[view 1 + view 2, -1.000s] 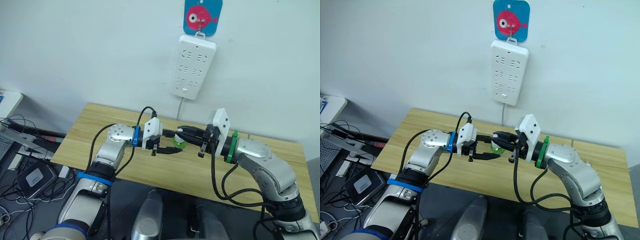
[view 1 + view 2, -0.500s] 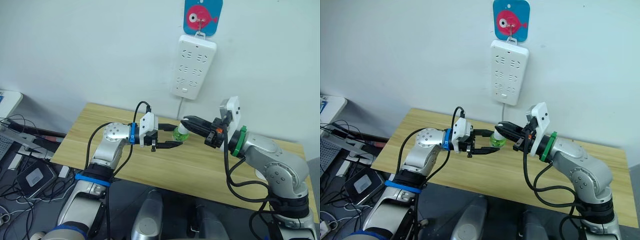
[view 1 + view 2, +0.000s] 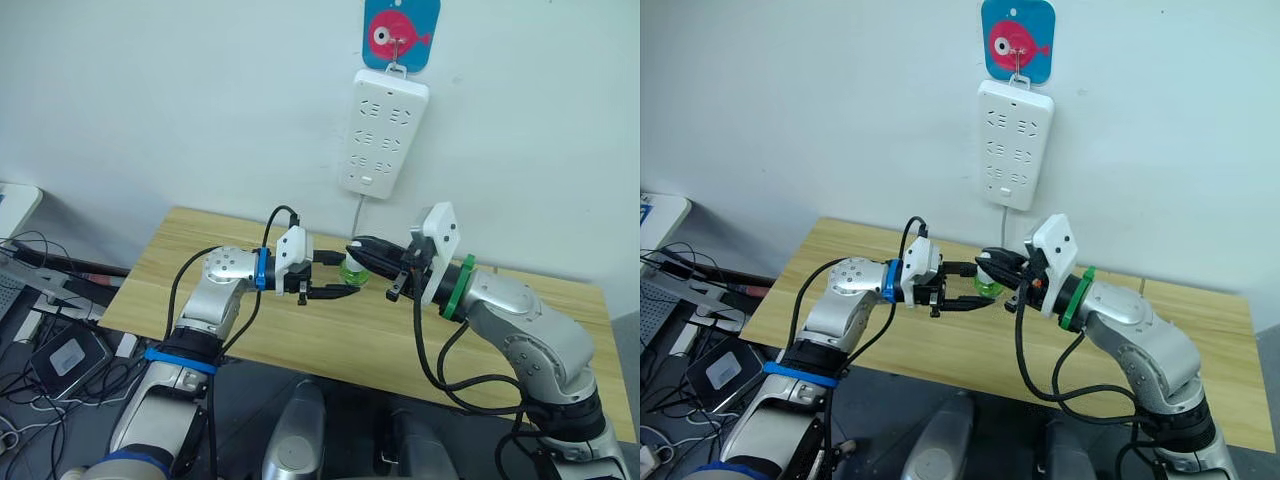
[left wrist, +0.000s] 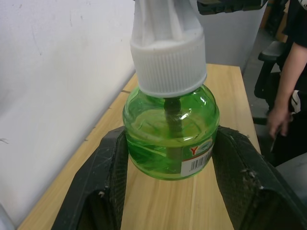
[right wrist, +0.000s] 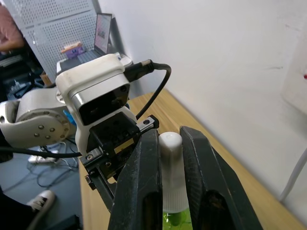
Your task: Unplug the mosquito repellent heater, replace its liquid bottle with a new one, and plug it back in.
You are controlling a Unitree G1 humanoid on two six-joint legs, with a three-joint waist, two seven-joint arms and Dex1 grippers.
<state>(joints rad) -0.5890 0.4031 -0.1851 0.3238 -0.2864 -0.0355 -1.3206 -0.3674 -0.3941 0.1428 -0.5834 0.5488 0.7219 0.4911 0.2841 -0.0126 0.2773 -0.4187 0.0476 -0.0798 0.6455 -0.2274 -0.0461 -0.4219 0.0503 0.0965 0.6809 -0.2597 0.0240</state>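
Over wooden table (image 3: 330,335), green liquid bottle (image 4: 170,136) gripped between left claw (image 3: 335,277) and right claw (image 5: 168,191).

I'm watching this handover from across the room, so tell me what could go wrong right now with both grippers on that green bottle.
The left gripper brackets the green bottle at its round, smooth belly; it could slip or twist there.

The right gripper pinches only the narrow white cap. If the arms pull apart or turn unevenly, the cap might loosen and liquid spill on the wooden table.

A person's hand is beyond the table's far end, away from the moving arms.
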